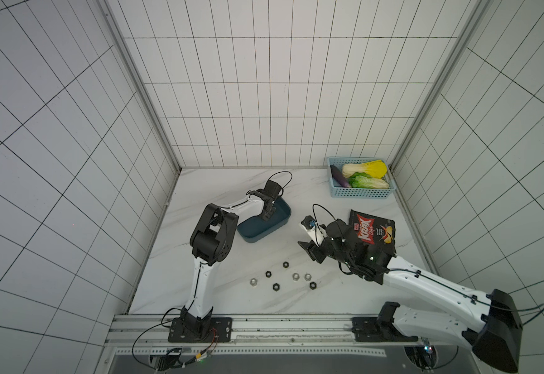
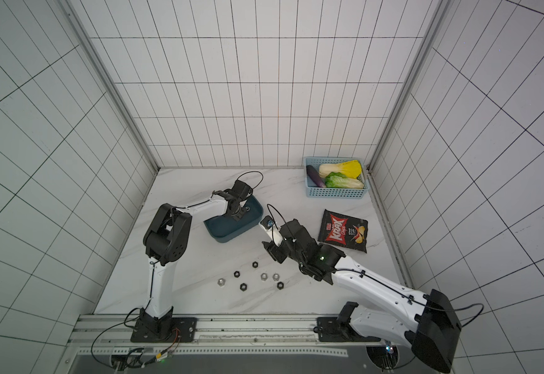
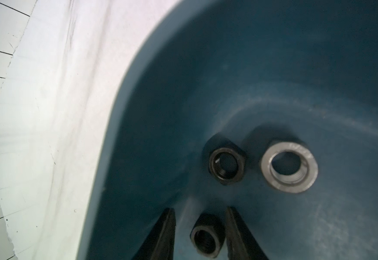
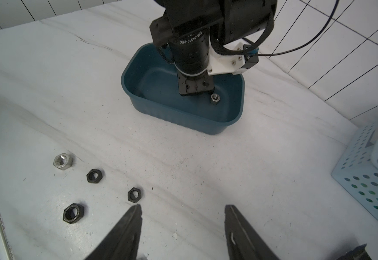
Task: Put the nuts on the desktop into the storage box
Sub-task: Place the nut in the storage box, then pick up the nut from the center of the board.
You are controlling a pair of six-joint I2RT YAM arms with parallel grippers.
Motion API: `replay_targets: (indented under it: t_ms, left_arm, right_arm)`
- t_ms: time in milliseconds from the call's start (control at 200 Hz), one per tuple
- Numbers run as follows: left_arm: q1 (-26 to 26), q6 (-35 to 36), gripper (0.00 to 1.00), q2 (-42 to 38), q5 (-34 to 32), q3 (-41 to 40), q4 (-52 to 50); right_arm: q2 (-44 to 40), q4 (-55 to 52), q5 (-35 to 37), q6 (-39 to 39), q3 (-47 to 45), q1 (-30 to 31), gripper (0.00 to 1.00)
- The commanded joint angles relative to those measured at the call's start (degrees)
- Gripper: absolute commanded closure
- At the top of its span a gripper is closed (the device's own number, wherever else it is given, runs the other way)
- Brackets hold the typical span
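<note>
The dark teal storage box (image 1: pixel 257 231) (image 2: pixel 228 231) stands left of the desktop's middle. My left gripper (image 1: pixel 268 215) (image 3: pixel 200 209) reaches down inside it, jaws apart. A black nut (image 3: pixel 208 238) lies loose between the fingers, with a gap on each side. Another black nut (image 3: pixel 226 165) and a silver nut (image 3: pixel 289 166) rest on the box floor. Several black and silver nuts (image 1: pixel 285 264) (image 2: pixel 243 286) (image 4: pixel 95 176) are scattered on the white desktop (image 1: pixel 231 301) in front. My right gripper (image 1: pixel 307 251) (image 4: pixel 182 207) hovers open and empty just behind them.
A light blue lattice basket (image 1: pixel 361 192) with toy vegetables sits in the back right corner. A black and red chips bag (image 2: pixel 345 231) lies flat beside my right arm. A metal rail (image 1: pixel 280 327) runs along the front edge, and tiled walls close off three sides.
</note>
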Motion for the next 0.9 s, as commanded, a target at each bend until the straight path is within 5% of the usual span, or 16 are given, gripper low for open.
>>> replay_targets:
  t_ms: [0, 250, 400, 685, 895]
  left_arm:
    - [-0.8, -1.8, 0.59, -2.3, 2.7, 2.0, -1.5]
    - [-0.6, -4.3, 0.57, -10.1, 9.4, 3.3, -8.4]
    - [1.5, -6.0, 0.40, -16.0, 18.3, 3.0, -13.3]
    - [14.4, -8.1, 0.06, -27.1, 41.2, -2.5, -18.3]
    - [24.4, -8.2, 0.02, -34.3, 49.9, -6.7, -19.6]
  right_arm:
    - [0.1, -6.4, -1.5, 1.0, 3.3, 0.3, 0.38]
    - [5.1, -12.2, -7.0, 2.4, 5.7, 0.3, 0.38]
    - [11.4, -12.4, -9.2, 3.7, 8.0, 0.3, 0.39]
    - [28.3, -21.6, -10.9, 8.5, 19.8, 0.8, 0.47]
    - [40.0, -31.1, -12.2, 10.3, 29.2, 2.2, 0.49]
